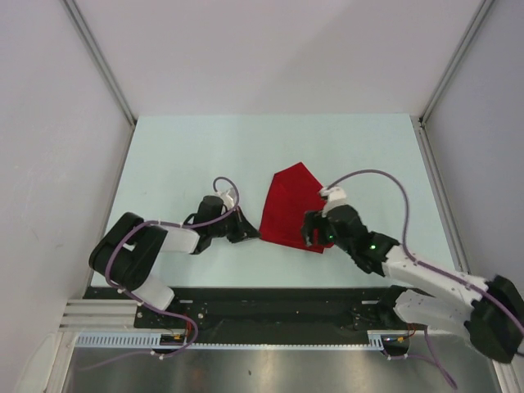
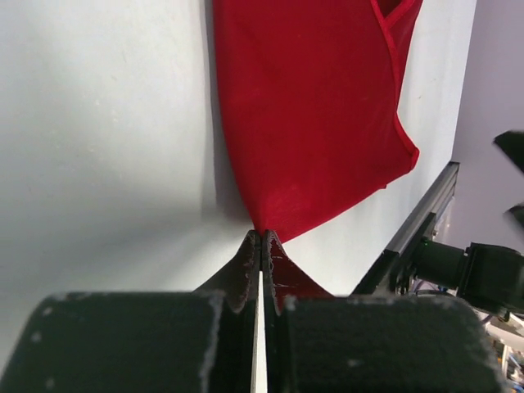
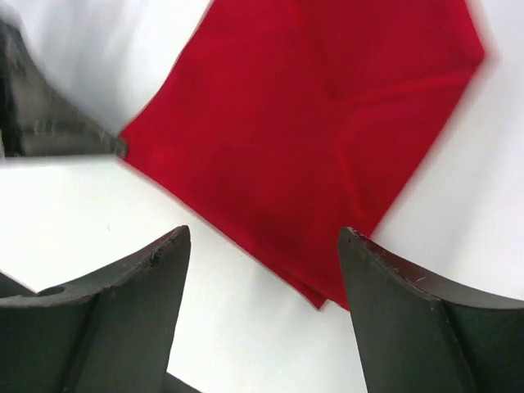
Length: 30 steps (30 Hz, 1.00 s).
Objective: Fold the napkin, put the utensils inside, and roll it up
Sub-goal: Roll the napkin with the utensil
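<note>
Left pincer (image 2: 260, 236) — pinching pointed corner of red napkin (image 2: 311, 106) | right pincer (image 3: 264, 232) — spread

The setting is a robotics lab test cell. A plain pale table (image 1: 205, 147) lies under the left gripper (image 1: 255, 235) and the right gripper (image 1: 310, 232). White panels (image 1: 49, 123) enclose it to the left of, to the right of and beyond the grippers, joined by aluminium posts (image 1: 98, 61). Behind the grippers, two arms (image 1: 176, 239) bolt to a black base plate (image 1: 270, 299). Behind that run a slotted cable duct (image 1: 270, 345) and a bare metal sheet (image 1: 270, 372). Purple cables (image 1: 385, 176) loop exposed along each arm. An aluminium rail (image 2: 426, 209) edges the table.
</note>
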### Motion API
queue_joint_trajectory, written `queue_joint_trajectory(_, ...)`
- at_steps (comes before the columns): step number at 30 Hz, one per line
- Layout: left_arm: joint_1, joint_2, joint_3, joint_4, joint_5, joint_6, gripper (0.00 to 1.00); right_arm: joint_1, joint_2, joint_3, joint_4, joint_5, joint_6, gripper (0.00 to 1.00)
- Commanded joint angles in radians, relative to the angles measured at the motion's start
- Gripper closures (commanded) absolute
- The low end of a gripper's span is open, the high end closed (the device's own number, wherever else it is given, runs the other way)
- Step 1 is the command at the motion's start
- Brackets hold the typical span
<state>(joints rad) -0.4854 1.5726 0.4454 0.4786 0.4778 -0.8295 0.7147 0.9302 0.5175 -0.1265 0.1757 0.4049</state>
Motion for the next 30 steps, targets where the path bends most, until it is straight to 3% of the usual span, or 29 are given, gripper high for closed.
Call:
queue_joint_trajectory(1, 0.033, -0.036, 0.027, -0.018, 0.079, -0.003, 1.00, 0.213, 0.189, 0.081, 0.146, 0.211, -0.237, 0.21)
queue_joint_trajectory(2, 0.037, -0.039, 0.029, -0.018, 0.090, -0.008, 1.00, 0.286, 0.234, 0.107, 0.193, 0.246, -0.256, 0.20)
queue_joint_trajectory(9, 0.045, -0.028, 0.038, -0.015, 0.114, -0.017, 1.00, 0.459, 0.537, 0.223, 0.355, 0.413, -0.383, 0.18)
queue_joint_trajectory(20, 0.059, -0.043, 0.027, -0.005, 0.137, -0.045, 1.00, 0.546, 0.815, 0.282, 0.465, 0.563, -0.491, 0.20)
queue_joint_trajectory(25, 0.073, -0.054, 0.026, -0.014, 0.142, -0.040, 1.00, 0.549, 0.897, 0.325, 0.418, 0.708, -0.459, 0.22)
queue_joint_trajectory(30, 0.085, -0.057, 0.030, -0.028, 0.145, -0.034, 1.00, 0.543, 0.911, 0.312, 0.363, 0.759, -0.437, 0.26)
